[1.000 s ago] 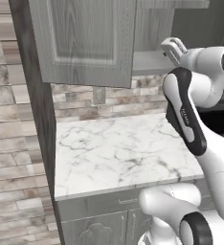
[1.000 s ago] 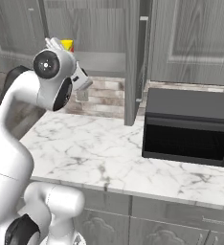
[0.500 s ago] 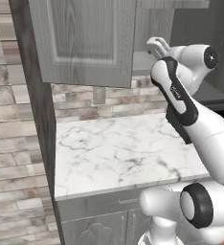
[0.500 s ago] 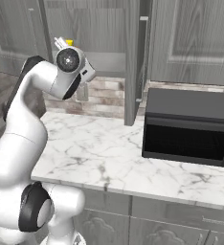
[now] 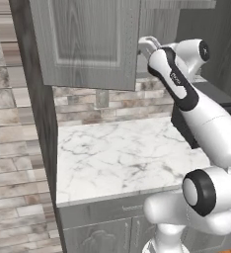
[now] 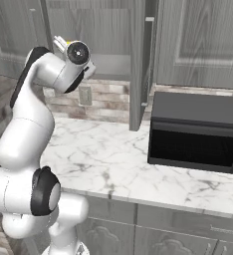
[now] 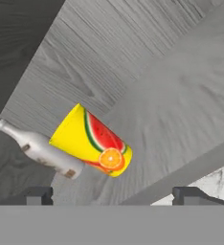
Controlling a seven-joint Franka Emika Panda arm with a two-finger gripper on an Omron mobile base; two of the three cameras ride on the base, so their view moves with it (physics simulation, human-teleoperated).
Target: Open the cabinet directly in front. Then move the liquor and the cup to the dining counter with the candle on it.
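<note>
In the hand view the cup (image 7: 94,142) is lying just left of centre, above and between the two fingertips (image 7: 37,195), which are standing wide apart at the bottom corners with nothing between them. The cup is sitting nearer the left tip than the right. Because the hand is rolled, the cup's long axis is running from upper left to lower right in the frame, wide mouth at the upper left. The liquor (image 7: 37,148) is lying just beside the cup at the left of the frame, partly behind it, neck pointing to the upper left edge; whether they are touching I cannot tell.

Both are standing on the shelf (image 7: 181,110) inside the cabinet (image 6: 113,35), which is already standing open, with one door (image 5: 88,44) swung out at the upper left of the left base view. The shelf is holding nothing else that I can see.

In the right base view the wrist is reaching toward the cabinet opening at the upper left, with a bit of yellow showing just behind it. The cup looks like the nearer target; the gripper (image 7: 111,196) probably needs to advance and shift slightly toward it.
</note>
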